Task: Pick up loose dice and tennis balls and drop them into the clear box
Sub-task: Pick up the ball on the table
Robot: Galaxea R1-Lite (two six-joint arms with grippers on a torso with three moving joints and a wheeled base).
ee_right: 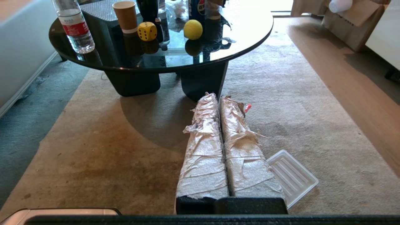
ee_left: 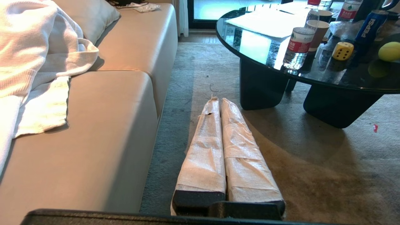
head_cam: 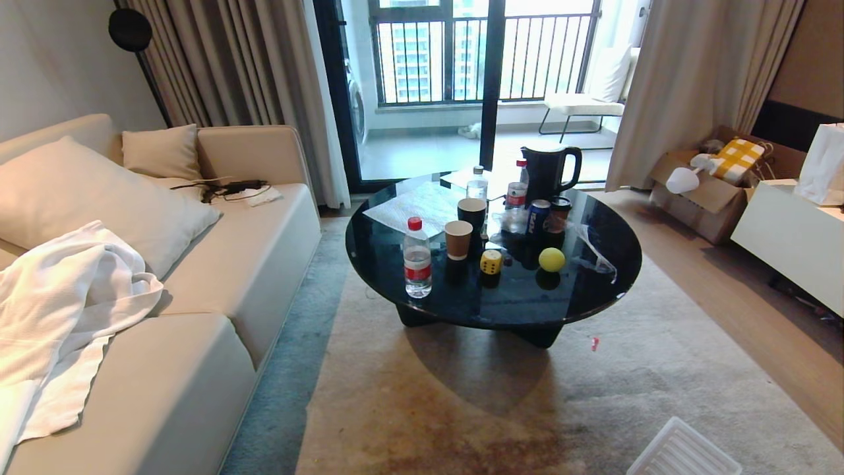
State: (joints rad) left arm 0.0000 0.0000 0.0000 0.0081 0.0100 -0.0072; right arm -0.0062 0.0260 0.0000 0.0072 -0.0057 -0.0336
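On the round black glass table (head_cam: 521,300) a bright yellow die (head_cam: 490,262) with black pips sits beside a yellow-green tennis ball (head_cam: 552,259). The same die (ee_left: 342,51) (ee_right: 147,31) and ball (ee_left: 389,51) (ee_right: 192,29) appear in both wrist views. The clear box is in view. My left gripper (ee_left: 218,100) hangs high over the carpet between sofa and table, shut and holding nothing. My right gripper (ee_right: 217,96) hangs over the carpet in front of the table, also shut and holding nothing. Neither arm shows in the head view.
A water bottle (head_cam: 417,258), paper cups (head_cam: 457,239), a can and a black kettle (head_cam: 548,173) crowd the table around the die. A beige sofa (head_cam: 250,251) stands left. The ribbed clear box (ee_right: 292,176) lies on the carpet by the right gripper. Cardboard boxes (head_cam: 709,191) sit far right.
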